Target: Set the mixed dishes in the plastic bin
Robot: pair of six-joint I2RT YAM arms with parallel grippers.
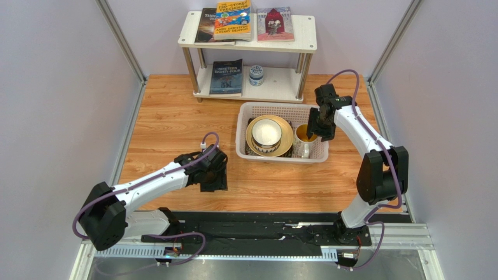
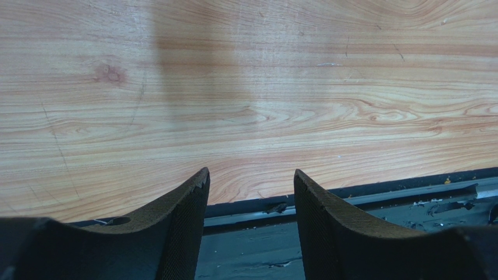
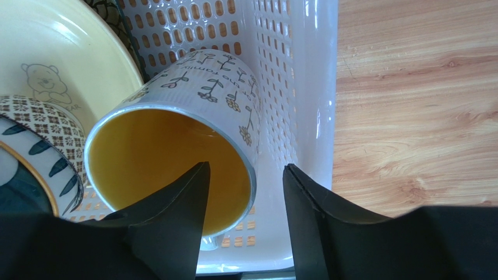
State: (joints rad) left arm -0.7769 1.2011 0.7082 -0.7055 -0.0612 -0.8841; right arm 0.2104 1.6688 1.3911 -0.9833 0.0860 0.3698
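Observation:
The white perforated plastic bin (image 1: 280, 109) stands at the back right of the table. In it a round yellow plate (image 1: 287, 139) carries stacked small bowls (image 1: 267, 133), and a black patterned plate edge (image 3: 111, 13) shows under it. The white mug with a yellow inside (image 1: 302, 142) leans tilted in the bin's right end. My right gripper (image 1: 320, 131) is open over the mug (image 3: 193, 87); the mug's rim lies between its jaws (image 3: 245, 169), not pinched. My left gripper (image 1: 213, 175) is open and empty above bare wood (image 2: 251, 178).
A white two-level shelf (image 1: 304, 44) with books stands behind the bin, with a small blue-and-white jar (image 1: 255, 74) on its lower level. A black base strip (image 1: 263, 227) runs along the near edge. Grey walls close both sides.

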